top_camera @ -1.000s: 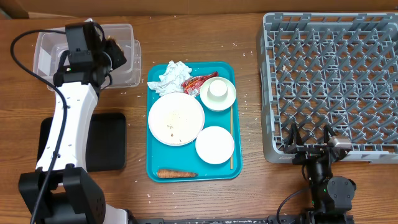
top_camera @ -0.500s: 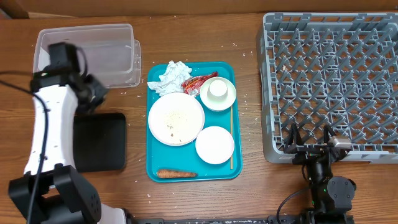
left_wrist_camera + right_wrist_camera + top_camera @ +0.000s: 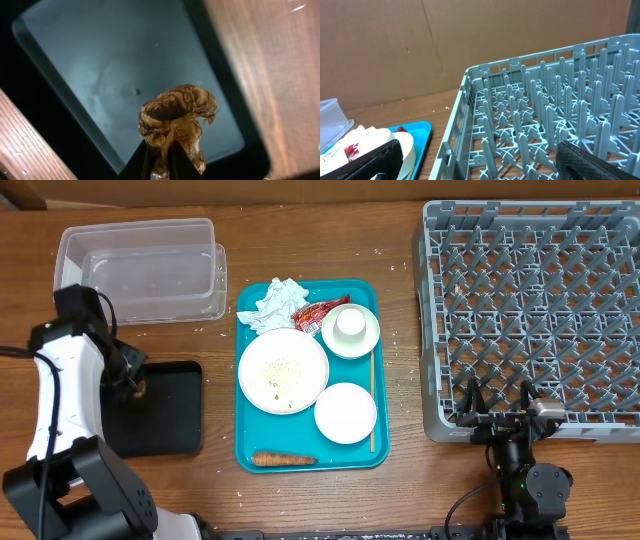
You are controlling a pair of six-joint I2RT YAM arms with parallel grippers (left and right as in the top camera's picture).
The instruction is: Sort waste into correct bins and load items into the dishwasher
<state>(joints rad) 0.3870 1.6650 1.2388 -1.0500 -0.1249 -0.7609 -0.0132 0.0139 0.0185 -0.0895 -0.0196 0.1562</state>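
Left gripper (image 3: 159,152), pinched shut on the brown food lump (image 3: 175,112), hangs over the black tray (image 3: 100,55) at frame left; opening to drop it there looks next.

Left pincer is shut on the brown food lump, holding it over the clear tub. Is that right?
No. The left pincer is shut on the brown food lump, but holds it over the black tray, not the clear tub. The left wrist view shows the tray beneath the lump.

Brown food lump (image 3: 175,112), mottled dark and tan; black tray (image 3: 170,420); teal tray (image 3: 345,457); white napkin (image 3: 273,304); red wrapper (image 3: 320,313); orange carrot (image 3: 283,459); grey dish rack (image 3: 530,300), grid-patterned; clear tub (image 3: 140,265); wood-grain brown table (image 3: 400,240).
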